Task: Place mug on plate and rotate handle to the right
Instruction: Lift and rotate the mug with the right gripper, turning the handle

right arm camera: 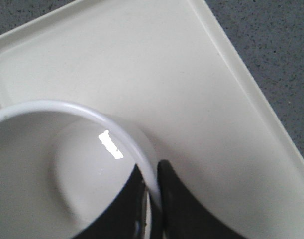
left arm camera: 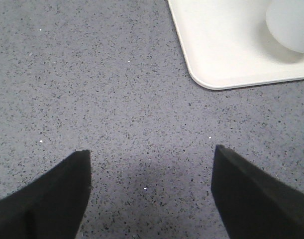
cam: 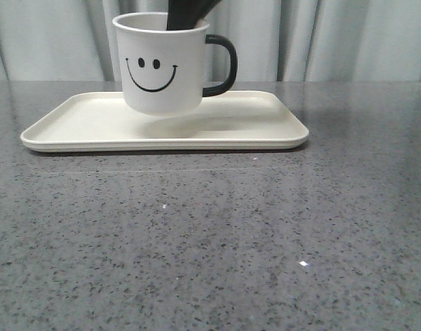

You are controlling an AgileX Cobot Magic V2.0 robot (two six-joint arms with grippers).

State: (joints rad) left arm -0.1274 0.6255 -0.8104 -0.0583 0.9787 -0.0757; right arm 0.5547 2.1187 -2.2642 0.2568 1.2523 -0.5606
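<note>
The right pincer (right arm camera: pixel 152 199) is closed on the rim of the mug (cam: pixel 162 65): in the right wrist view one dark finger (right arm camera: pixel 117 214) is seen inside the mug and the other outside, with the thin white wall clamped between them. In the front view the dark fingers are seen reaching down into the open top of the mug from above.

The mug is held upright over the plate (cam: pixel 72 127), above its middle part. A shadow is cast on the plate under the mug's base, and a gap appears to be left between base and plate, though contact cannot be ruled out from these views. The black smiley face is turned toward the front camera, and the handle (cam: pixel 224 65) is pointed to the right in that view.

The plate is laid flat on the grey speckled table (cam: pixel 210 241), toward its far side, in front of a pale curtain (cam: pixel 348 38).

The left pincer (left arm camera: pixel 151 191) is held wide open and empty over bare table, its two dark fingers (left arm camera: pixel 47 199) set well apart. A rounded corner of the plate (left arm camera: pixel 211 59) and part of the mug (left arm camera: pixel 291 25) are caught at the edge of the left wrist view, apart from that pincer.
</note>
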